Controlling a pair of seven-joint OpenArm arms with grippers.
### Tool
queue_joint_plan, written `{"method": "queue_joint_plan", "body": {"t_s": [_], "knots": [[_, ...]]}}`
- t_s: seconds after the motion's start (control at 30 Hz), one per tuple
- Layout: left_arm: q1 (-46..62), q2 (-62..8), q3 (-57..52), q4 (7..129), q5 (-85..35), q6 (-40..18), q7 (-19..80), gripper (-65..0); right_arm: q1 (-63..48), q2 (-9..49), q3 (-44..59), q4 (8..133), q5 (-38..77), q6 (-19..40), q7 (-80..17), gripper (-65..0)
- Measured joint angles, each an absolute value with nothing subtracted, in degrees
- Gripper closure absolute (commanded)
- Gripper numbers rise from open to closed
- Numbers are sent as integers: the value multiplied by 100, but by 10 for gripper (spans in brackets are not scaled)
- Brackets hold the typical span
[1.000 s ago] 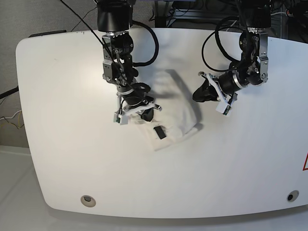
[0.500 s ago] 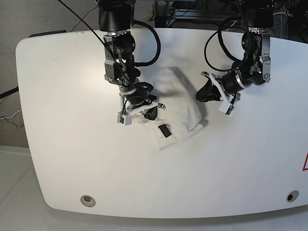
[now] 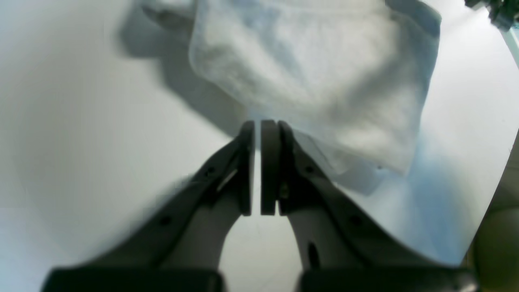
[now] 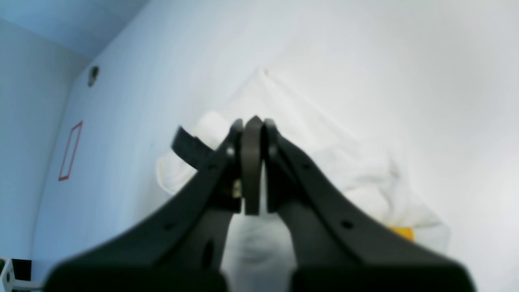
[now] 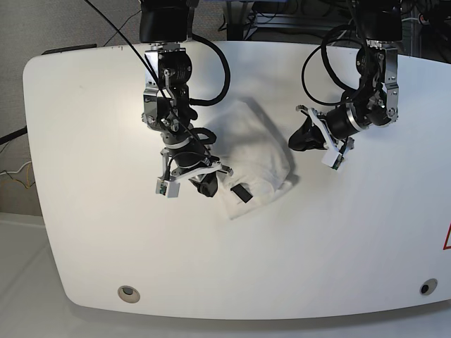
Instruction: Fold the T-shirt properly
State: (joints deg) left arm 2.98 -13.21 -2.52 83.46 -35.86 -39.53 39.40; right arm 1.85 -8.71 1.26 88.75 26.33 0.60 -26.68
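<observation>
The white T-shirt (image 5: 255, 156) lies folded into a compact bundle in the middle of the table, its small black neck label (image 5: 242, 192) facing up near the front corner. My right gripper (image 5: 205, 186) is shut at the bundle's front-left edge, next to the label. In the right wrist view its jaws (image 4: 253, 120) are closed above the T-shirt (image 4: 344, 170), with the label (image 4: 187, 148) to their left and a patch of yellow print (image 4: 401, 233) showing. My left gripper (image 5: 292, 141) hangs shut by the bundle's right side; its tips (image 3: 257, 122) are well above the table and hold nothing.
The white table (image 5: 106, 211) has rounded front corners and a round hole near each one (image 5: 127, 292) (image 5: 425, 286). A red marking (image 5: 447, 239) sits at the right edge. Black cables and equipment run behind the far edge.
My right gripper has slid off the shirt toward the front-left, staying shut. The bundle has shifted slightly. My left gripper has barely moved.
</observation>
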Motion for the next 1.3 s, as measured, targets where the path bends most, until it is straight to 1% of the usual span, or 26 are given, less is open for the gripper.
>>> {"method": "queue_joint_plan", "body": {"t_s": [0.23, 0.33, 0.43, 0.57, 0.7, 1.1, 1.17, 1.3], "knots": [[355, -1319, -250, 8691, -3586, -3953, 3940, -16, 172, -856, 117, 9264, 2613, 40, -2718, 0], [421, -1328, -250, 8901, -3583, -3953, 3953, -16, 178, -703, 97, 9415, 2617, 54, -2886, 0], [499, -1435, -248, 9203, -3575, -3966, 4025, -16, 172, -405, 67, 9513, 2633, 99, -3092, 0], [558, -1584, -281, 9592, -3559, -3970, 4117, -16, 185, 82, 84, 9555, 2434, -165, -3385, 0], [681, -1597, -565, 9887, -3597, -3972, 4123, -16, 158, 432, 117, 9607, 2307, -215, -3590, 0], [1315, -2161, -1374, 10304, -3555, -3951, 4206, -16, -423, 1627, 132, 10659, 2357, -156, -4322, 0], [1426, -2211, -1584, 10359, -3605, -3972, 4167, -16, -532, 1752, 213, 10825, 2311, -213, -4423, 0], [1734, -2320, -2095, 10484, -3599, -3966, 4154, -16, -827, 1793, 541, 11078, 2390, -134, -4536, 0]]}}
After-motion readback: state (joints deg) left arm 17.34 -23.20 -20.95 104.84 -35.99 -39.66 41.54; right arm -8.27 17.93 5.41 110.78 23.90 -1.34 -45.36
